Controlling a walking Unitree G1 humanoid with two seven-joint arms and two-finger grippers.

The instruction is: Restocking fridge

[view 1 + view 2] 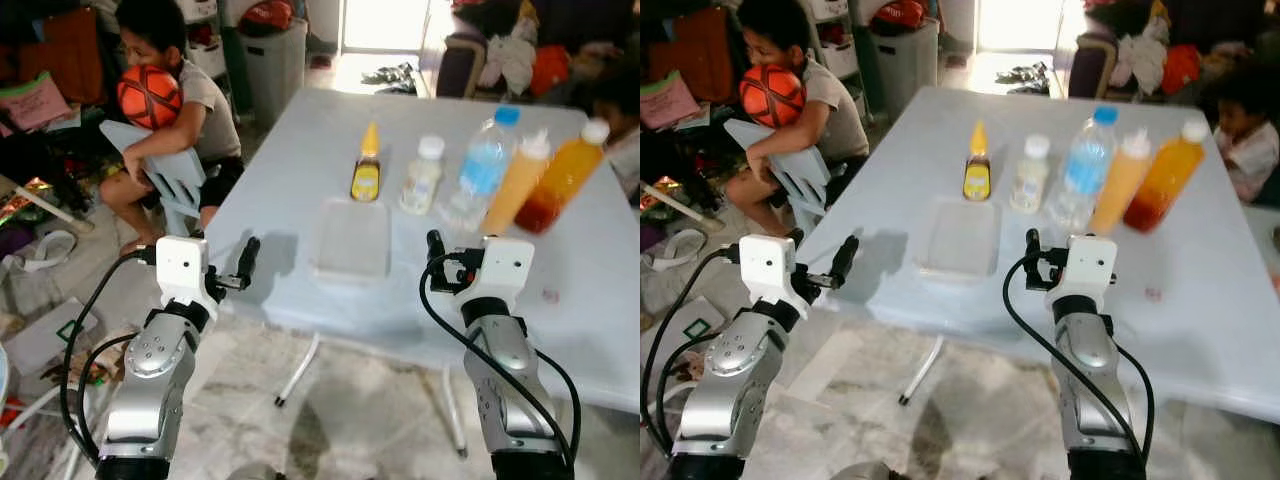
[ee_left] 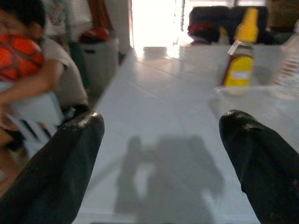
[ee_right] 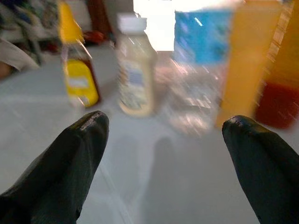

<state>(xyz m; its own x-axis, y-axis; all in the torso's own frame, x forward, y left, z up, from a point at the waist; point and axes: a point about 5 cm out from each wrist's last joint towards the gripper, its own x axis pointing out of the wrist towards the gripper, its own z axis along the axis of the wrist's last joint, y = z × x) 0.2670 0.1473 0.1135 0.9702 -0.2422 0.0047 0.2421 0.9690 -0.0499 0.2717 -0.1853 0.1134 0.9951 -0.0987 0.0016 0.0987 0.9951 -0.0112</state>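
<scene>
Pale blue surface (image 1: pixel 300 150) ahead, carrying a row of five items across the far half: yellow-capped sauce bottle (image 1: pixel 366 166), small white-capped creamy bottle (image 1: pixel 421 176), clear water bottle with blue cap (image 1: pixel 482 168), tall orange squeeze bottle (image 1: pixel 519 182), and orange juice bottle (image 1: pixel 563 178) with red at its base, standing upright. Squeeze bottle and juice bottle close together, perhaps touching; cannot tell. Clear shallow plastic tray (image 1: pixel 351 238) lying flat just in front of the sauce bottle, nearer the robot. Left claw (image 1: pixel 247 262) raised at the near left edge of the surface, fingers (image 2: pixel 70 158) spread wide apart, gripping nothing. Right claw (image 1: pixel 436 252) raised over the near edge, facing the bottle row, fingers (image 3: pixel 79 149) likewise wide apart and empty. Right wrist picture blurred. Off to the left, a person (image 1: pixel 190 100) seated on a pale chair (image 1: pixel 165 170), hugging an orange ball (image 1: pixel 149 96). Another person (image 1: pixel 1245 135) at the far right edge. Grey bin (image 1: pixel 272 62) beyond the surface.
</scene>
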